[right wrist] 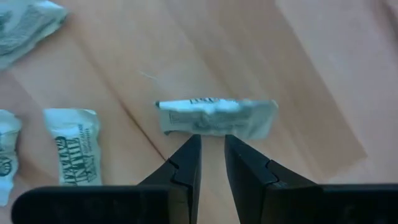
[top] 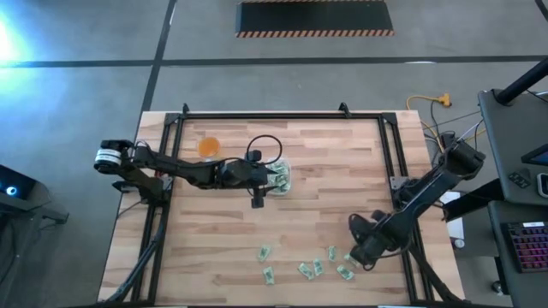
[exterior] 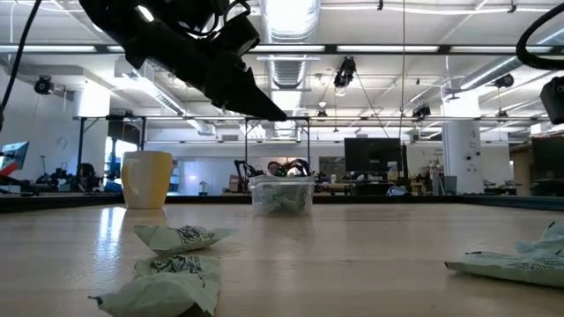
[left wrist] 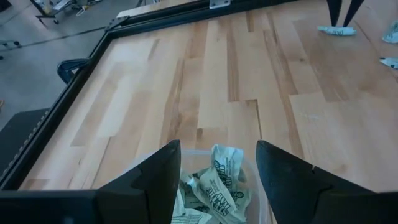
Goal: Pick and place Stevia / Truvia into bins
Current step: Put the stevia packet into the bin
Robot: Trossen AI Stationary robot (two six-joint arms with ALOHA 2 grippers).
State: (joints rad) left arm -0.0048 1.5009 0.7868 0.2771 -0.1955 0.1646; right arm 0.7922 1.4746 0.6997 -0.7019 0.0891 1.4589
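we see the left gripper hanging directly over the clear container, fingers about half open with nothing between them. in the left wrist view the container sits just below and between the two fingers, and crumpled sachets fill it. we judge this pose to be a release position: holding the parted fingers straight above the rim lets a sachet drop in rather than beside it.

the right gripper is low over the near right part of the table. its fingers stand narrowly apart, tips pointing at one sachet that lies just ahead of them. the tips appear to be at the sachet's near edge, but we cannot tell whether they are pinching it or only touching it. the narrow gap suits a thin paper packet, which needs a fine pinch. further loose sachets lie beside the right gripper, scattered toward the table's middle, well apart from the container. an orange cup stands beside the left arm, away from the container.

the surface is a pale wooden table of butcher-block strips, framed by a black rail. beyond it, the low view shows a large open workshop with ceiling lights, ducts and monitors.
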